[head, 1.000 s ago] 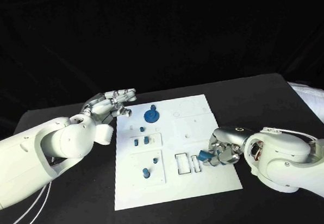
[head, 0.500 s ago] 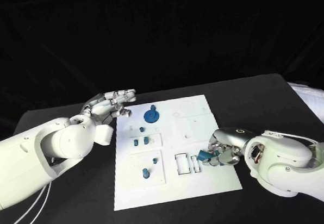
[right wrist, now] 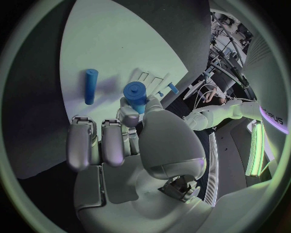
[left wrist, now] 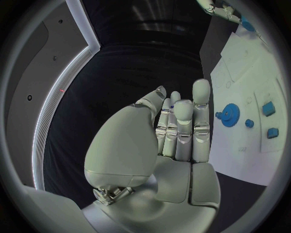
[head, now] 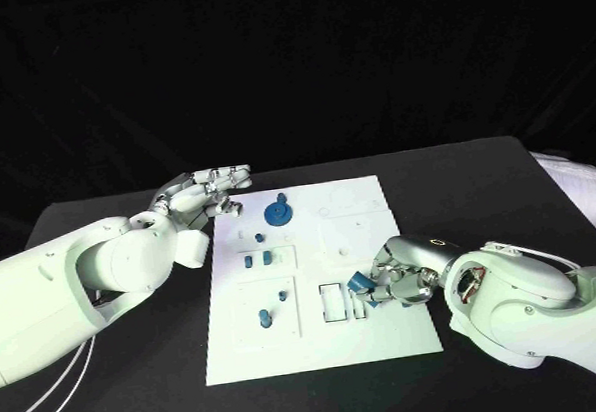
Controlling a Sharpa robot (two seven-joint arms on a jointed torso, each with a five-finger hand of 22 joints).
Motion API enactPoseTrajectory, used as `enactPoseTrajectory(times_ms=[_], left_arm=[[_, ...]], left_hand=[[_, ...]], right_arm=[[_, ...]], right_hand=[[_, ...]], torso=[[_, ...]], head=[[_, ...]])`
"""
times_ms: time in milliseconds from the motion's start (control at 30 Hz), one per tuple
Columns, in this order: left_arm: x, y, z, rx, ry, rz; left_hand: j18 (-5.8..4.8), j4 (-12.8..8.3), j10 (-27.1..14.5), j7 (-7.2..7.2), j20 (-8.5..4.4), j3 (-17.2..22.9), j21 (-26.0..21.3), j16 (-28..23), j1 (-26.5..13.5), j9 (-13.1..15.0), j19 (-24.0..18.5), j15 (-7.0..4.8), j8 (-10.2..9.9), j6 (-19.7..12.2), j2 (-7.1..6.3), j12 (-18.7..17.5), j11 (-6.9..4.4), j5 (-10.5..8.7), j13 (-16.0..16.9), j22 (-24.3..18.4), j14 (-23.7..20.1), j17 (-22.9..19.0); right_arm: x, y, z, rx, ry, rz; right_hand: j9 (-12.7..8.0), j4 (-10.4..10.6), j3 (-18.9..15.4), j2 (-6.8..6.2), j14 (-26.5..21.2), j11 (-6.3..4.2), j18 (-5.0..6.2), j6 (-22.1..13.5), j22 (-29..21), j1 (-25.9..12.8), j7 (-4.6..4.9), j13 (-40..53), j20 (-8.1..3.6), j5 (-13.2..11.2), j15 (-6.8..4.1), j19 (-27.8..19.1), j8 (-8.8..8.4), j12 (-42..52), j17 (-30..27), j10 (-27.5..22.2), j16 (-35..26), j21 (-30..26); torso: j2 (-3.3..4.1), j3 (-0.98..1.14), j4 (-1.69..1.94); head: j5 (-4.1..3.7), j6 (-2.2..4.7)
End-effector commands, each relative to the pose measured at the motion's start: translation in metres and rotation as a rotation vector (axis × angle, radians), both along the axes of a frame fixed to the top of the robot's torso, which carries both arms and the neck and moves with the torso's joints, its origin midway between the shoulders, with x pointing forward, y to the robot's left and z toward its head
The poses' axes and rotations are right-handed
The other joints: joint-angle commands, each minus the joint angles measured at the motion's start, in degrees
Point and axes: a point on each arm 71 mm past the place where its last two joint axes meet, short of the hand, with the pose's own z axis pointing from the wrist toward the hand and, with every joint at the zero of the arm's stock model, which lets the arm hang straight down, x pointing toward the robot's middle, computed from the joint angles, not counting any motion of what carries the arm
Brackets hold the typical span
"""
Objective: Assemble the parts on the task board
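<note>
While its curled fingers hide part of it, the right hand grips a blue part; left hand holds nothing, fingers straight.

The left hand hangs with fingers straight, holding nothing, while the right hand pinches something.

A white rectangular task board lies in the middle of a black table. The board's far right part is bare white, with nothing standing on it. A round blue gear-shaped part stands up near the far left corner. Small blue pegs stick up along the left half — low obstacles. The right silver hand sits over the board's right edge, holding a blue cylindrical part, blocking that side. The left silver hand hangs just off the far left corner. The table's far strip and its near left side offer bare room.
</note>
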Motion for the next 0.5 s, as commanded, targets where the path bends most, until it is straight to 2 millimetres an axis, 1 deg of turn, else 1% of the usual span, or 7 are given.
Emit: enactPoseTrajectory(times_ms=[33,100,233,300,500], left_arm=[[-0.001,-0.002,0.001,-0.010,-0.003,-0.018],[-0.001,-0.003,0.001,-0.011,-0.002,-0.019],[-0.001,-0.003,0.001,-0.011,-0.002,-0.020],[-0.001,-0.003,0.001,-0.011,-0.002,-0.020],[-0.001,-0.004,0.001,-0.012,-0.002,-0.022]], left_hand=[[0.52,-0.2,-0.4,0.26,0.12,-0.2,-0.2,-0.1,0.3,-0.1,-0.3,0.08,0.1,-0.3,0.05,0.1,0.05,-0.09,0.1,-0.1,-0.5,-0.1],[0.52,-0.2,-0.4,0.26,0.12,-0.2,-0.2,-0.1,0.3,-0.1,-0.3,0.08,0.1,-0.3,0.05,0.1,0.05,-0.09,0.1,-0.1,-0.5,-0.1],[0.51,-0.2,-0.5,0.31,0.14,-0.2,-0.2,-0.1,0.3,-0.1,-0.3,0.11,0.1,-0.3,0.05,0.1,0.09,-0.09,0.1,-0.1,-0.5,-0.1],[0.51,-0.2,-0.5,0.31,0.14,-0.2,-0.2,-0.1,0.3,-0.1,-0.3,0.11,0.1,-0.3,0.05,0.1,0.09,-0.09,0.1,-0.1,-0.5,-0.1],[0.51,-0.2,-0.5,0.31,0.14,-0.2,-0.2,-0.1,0.3,-0.1,-0.3,0.11,0.1,-0.3,0.05,0.1,0.09,-0.09,0.1,-0.1,-0.5,-0.1]], right_arm=[[-0.001,0.006,-0.002,0.022,0.041,0.018],[-0.001,0.009,-0.004,0.015,0.054,0.027],[0.000,0.016,-0.007,0.000,0.077,0.044],[0.001,0.019,-0.008,-0.006,0.085,0.049],[0.002,0.027,-0.011,-0.021,0.097,0.053]], right_hand=[[0.9,-0.1,-0.6,1.30,3.2,-0.30,-0.95,1.7,0.1,0.1,-0.98,0.3,-0.07,0.2,-0.60,0.3,-0.29,0.3,0.2,0.8,0.3,0.1],[1.1,0.0,-0.9,1.62,3.3,-0.38,-0.98,2.0,0.3,-0.5,-1.07,0.6,-0.10,0.2,-0.65,0.4,-0.33,0.5,0.4,1.1,0.5,0.2],[1.4,0.0,-1.5,2.21,3.4,-0.58,-1.07,2.6,0.8,-1.5,-1.33,1.8,-0.21,0.2,-0.80,0.6,-0.32,1.4,1.0,1.8,0.9,0.4],[1.5,0.0,-1.7,2.55,3.4,-0.69,-1.11,3.0,1.0,-1.8,-1.48,2.5,-0.27,0.2,-0.88,0.8,-0.29,2.0,1.4,2.2,1.1,0.6],[1.8,0.0,-2.1,3.18,3.5,-0.88,-1.19,3.6,1.4,-2.6,-1.69,3.5,-0.41,0.3,-1.03,1.0,-0.26,2.7,2.0,2.8,1.5,0.8]], torso=[[-0.01,-0.06,0.00],[0.01,-0.02,0.00],[0.05,-0.04,0.03],[0.03,-0.03,-0.02],[0.04,-0.04,0.05]], head=[[0.08,-0.06],[0.16,-0.02],[0.25,-0.12],[0.27,-0.11],[0.31,-0.17]])
